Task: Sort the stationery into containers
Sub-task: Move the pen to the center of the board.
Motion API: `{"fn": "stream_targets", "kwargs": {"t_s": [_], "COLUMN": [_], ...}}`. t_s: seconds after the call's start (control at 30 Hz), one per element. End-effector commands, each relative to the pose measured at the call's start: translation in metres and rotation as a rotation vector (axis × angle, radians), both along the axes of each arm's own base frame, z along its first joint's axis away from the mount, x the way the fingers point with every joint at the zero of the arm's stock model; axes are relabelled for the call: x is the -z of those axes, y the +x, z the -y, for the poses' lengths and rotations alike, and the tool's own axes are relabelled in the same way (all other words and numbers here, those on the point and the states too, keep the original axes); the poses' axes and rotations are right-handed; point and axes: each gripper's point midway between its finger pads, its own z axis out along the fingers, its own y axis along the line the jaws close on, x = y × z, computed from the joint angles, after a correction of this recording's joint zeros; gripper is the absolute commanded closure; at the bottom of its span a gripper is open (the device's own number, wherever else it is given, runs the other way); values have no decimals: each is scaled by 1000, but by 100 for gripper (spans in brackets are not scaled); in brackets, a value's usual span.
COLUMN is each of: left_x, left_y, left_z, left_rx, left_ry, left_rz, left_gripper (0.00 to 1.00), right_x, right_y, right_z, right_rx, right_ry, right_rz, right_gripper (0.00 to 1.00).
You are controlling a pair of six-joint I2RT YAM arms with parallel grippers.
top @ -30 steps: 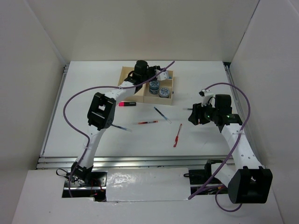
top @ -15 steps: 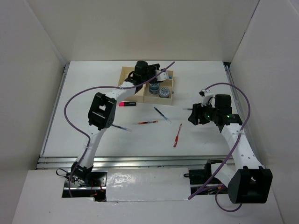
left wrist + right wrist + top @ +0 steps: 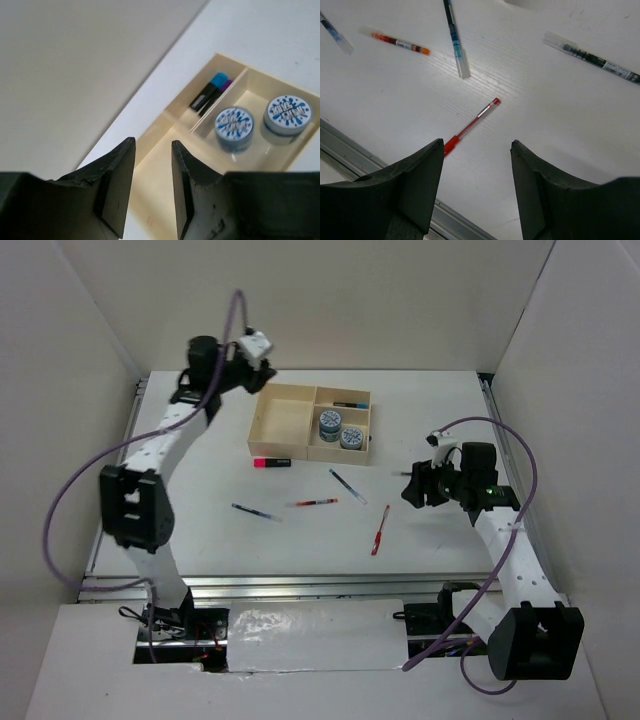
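Observation:
The beige tray (image 3: 262, 427) sits at the back centre of the table. Its near small compartment holds two round tins with blue-white lids; the far small one holds two highlighters (image 3: 210, 93). The large section (image 3: 160, 175) holds nothing that I can see. My left gripper (image 3: 243, 362) hangs high beyond the tray's back left corner; in the left wrist view this gripper (image 3: 153, 142) stands narrowly open with nothing in it. My right gripper (image 3: 412, 488) is open above a red pen (image 3: 470, 126).
Loose on the table lie a pink-ended highlighter (image 3: 272, 462), a blue pen (image 3: 257, 511), an orange-red pen (image 3: 317, 502), a blue-black pen (image 3: 348, 485), the red pen (image 3: 380, 530) and a black pen (image 3: 592, 57). A metal rail (image 3: 350, 150) edges the near side.
My left arm has swung from over the tray up and to the back left, uncovering the tray. The right arm has not moved.

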Motion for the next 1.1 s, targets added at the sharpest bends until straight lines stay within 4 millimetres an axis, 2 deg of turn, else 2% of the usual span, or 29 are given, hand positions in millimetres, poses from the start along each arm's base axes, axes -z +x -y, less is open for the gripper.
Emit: {"fn": "stream_targets", "kwargs": {"t_s": [0.0,0.07,0.1,0.13,0.17,0.2,0.27,0.3,0.33,0.37,0.4,0.43,0.47,0.5,0.53,0.57,0.67,0.7,0.73,0.87,0.97,1.07], "left_x": [-21,-8,-11,20,28,47,61,82,88,91,106,109,106,117,117,118,132,136,138,163,173,174], "left_y": [-58,-78,-93,-105,-111,-124,-127,-137,-138,-138,-144,-143,-142,-142,-140,-137,-123,-123,-121,-111,-105,-97], "left_z": [-62,-78,-88,-95,-100,-109,-121,-122,-124,-122,-118,-123,-118,-114,-111,-106,-108,-97,-96,-100,-105,-108], "left_rx": [-23,-34,-44,-77,-103,-139,-227,-249,-274,-288,-293,-315,-271,-260,-253,-235,-240,-216,-216,-296,-372,-421], "left_ry": [-155,-121,-110,-90,-98,-106,-164,-187,-214,-278,-320,-380,-410,-425,-435,-430,-410,-399,-399,-428,-468,-513], "left_rz": [-160,-178,-178,-241,-264,-311,-360,-420,-444,-477,-546,-589,-584,-619,-618,-608,-606,-613,-617,-654,-653,-639], "left_gripper": [51,51,51,52,52,52,51,51,51,52,53,54,55,56,57,57,56,56,56,56,56,56], "right_x": [-19,-18,-17,-18,-19,-18,-20,-20,-20,-21,-20,-20,-20,-18,-18,-18,-14,-14,-13,-9,-7,-5], "right_y": [8,10,10,11,12,13,16,14,14,15,14,14,14,13,13,14,14,15,15,16,18,17], "right_z": [-7,-7,-8,-9,-9,-9,-7,-15,-15,-16,-17,-18,-18,-19,-19,-19,-19,-19,-19,-20,-20,-19], "right_rx": [-25,-21,-24,-23,-21,-12,1,-21,-14,-16,-15,-17,-19,-18,-16,-16,-16,-15,-17,-19,-20,-19], "right_ry": [22,19,19,20,19,22,20,22,19,17,14,11,8,8,4,4,1,2,1,-5,-10,-13], "right_rz": [74,72,69,69,68,60,59,56,54,57,53,52,51,43,41,38,24,22,19,9,7,1], "right_gripper": [37,37,37,38,38,38,39,39,39,39,39,39,39,39,39,39,39,39,39,40,40,40]}}
